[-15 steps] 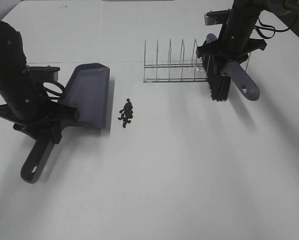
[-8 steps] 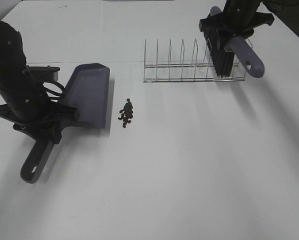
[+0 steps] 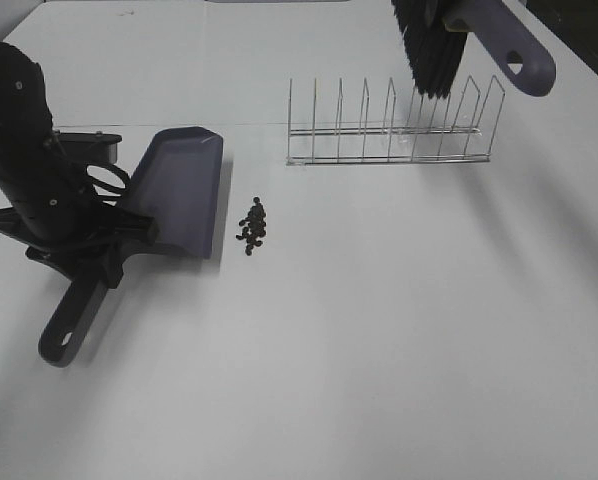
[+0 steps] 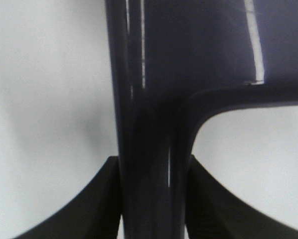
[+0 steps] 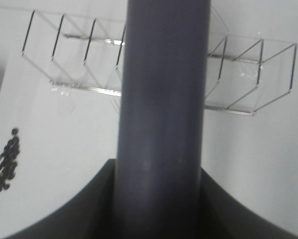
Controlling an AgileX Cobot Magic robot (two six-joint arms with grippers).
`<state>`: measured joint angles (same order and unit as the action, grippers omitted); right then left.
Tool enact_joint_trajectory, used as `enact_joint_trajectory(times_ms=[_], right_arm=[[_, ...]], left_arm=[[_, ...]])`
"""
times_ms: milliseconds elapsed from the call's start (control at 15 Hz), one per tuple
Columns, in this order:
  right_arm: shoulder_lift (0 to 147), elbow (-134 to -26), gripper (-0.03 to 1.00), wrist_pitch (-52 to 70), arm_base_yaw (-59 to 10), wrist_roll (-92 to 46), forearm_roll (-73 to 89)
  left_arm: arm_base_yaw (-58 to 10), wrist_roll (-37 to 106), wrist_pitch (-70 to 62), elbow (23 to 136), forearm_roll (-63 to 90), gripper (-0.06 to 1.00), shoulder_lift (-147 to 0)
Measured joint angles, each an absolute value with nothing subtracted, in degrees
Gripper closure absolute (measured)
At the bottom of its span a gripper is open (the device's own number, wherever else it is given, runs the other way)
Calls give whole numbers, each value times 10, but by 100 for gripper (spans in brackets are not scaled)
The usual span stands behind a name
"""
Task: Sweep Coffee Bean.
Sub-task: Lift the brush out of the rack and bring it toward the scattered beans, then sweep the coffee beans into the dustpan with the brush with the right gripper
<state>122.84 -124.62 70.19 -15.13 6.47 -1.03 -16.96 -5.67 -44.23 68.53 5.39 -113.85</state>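
Near left, the dustpan [image 3: 179, 190] is clamped by the left gripper [image 4: 155, 199]; the coffee bean pile [image 3: 252, 225] lies just right. Far right, the brush [image 3: 434, 50], clamped by the right gripper [image 5: 161, 204], has been lifted from the rack [image 3: 389, 135] for sweeping.

Brush [image 3: 435, 48], earlier low beside the wire rack [image 3: 389, 158], now high above it (bristles downward).

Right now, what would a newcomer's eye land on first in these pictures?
The brush hangs high over the wire rack at the far right, clamped in the right gripper. On the left, the left gripper grips the dustpan by its handle, with a small dark heap of beans just to the pan's right.
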Motion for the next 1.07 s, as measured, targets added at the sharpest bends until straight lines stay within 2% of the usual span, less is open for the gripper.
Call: enact_joint_trajectory(times_ms=[400, 600, 800, 1067], right_arm=[[1167, -1014, 66, 706, -282, 135, -81], [1167, -972, 66, 706, -320, 172, -122], [1172, -969, 66, 706, -327, 200, -132], [1217, -969, 66, 705, -327, 205, -133]], left_arm=[[-171, -72, -471, 685, 56, 60, -1137], [-190, -95, -466, 667, 55, 60, -1137], [-236, -130, -442, 650, 56, 60, -1159], [-236, -152, -438, 652, 53, 60, -1178]])
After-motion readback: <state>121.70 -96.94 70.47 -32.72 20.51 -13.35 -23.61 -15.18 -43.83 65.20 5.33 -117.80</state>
